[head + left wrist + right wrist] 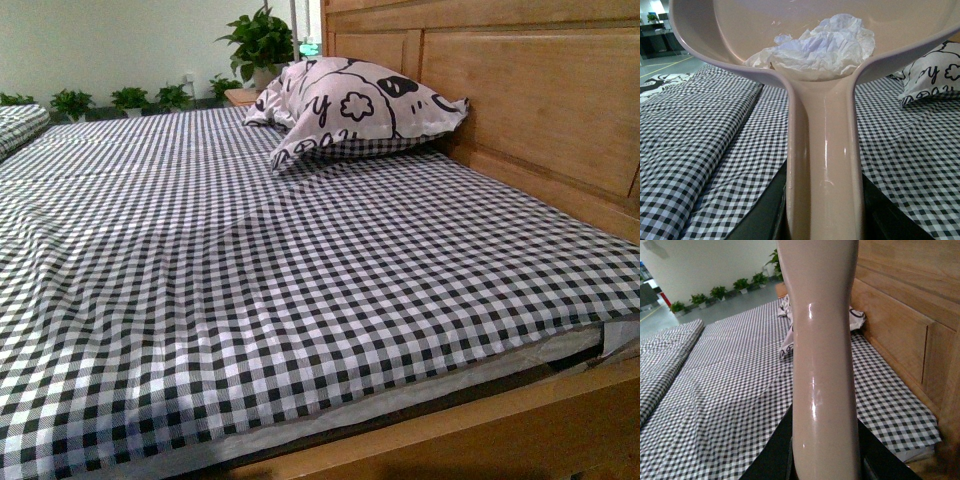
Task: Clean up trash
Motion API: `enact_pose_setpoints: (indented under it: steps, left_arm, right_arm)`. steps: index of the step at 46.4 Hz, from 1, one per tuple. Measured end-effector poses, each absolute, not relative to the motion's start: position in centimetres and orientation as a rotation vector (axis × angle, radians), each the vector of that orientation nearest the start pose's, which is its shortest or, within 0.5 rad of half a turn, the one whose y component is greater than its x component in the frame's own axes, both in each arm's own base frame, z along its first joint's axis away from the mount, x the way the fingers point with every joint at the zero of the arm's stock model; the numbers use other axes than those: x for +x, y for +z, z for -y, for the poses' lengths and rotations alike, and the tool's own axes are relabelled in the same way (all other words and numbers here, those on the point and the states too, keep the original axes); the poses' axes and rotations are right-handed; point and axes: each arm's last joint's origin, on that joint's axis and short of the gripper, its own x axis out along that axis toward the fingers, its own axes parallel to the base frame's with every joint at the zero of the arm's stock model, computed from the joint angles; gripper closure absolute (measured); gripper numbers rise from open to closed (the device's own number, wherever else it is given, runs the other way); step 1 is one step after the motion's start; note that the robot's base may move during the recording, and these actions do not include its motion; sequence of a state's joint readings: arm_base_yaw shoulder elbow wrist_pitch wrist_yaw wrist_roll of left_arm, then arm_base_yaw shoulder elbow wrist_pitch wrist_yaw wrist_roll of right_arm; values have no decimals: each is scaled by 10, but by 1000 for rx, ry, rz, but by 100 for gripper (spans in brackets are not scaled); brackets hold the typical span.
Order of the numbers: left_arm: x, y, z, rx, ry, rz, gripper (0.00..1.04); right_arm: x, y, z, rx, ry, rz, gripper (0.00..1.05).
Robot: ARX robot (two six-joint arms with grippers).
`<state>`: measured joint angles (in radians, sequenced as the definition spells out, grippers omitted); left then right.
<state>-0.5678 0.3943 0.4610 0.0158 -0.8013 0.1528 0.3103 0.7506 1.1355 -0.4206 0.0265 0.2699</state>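
In the left wrist view the trash (pixel 822 45), a crumpled wad of white tissue paper, lies inside the beige dustpan (pixel 740 30), which is held above the checked bed. My left gripper (pixel 824 220) is shut on the dustpan handle (pixel 824 150). In the right wrist view my right gripper (pixel 825 460) is shut on the beige brush handle (pixel 822 340), held up over the bed; the brush head is out of view. Neither gripper nor any trash shows in the front view.
A bed with a black-and-white checked sheet (pixel 250 260) fills the front view. A large printed white pillow (pixel 350 105) lies at its far end by the wooden headboard (pixel 530 90). Potted plants (pixel 262 42) stand behind. The wooden bed frame (pixel 480 430) runs along the near edge.
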Motion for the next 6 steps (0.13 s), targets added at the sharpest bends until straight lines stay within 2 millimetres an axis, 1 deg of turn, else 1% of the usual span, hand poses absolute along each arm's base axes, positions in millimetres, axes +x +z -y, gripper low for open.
enact_pose_setpoints:
  steps: [6]
  left_arm:
    - [99,288,39,100,238,46,78]
  right_arm:
    - [122,428,-38,262,277,-73,86]
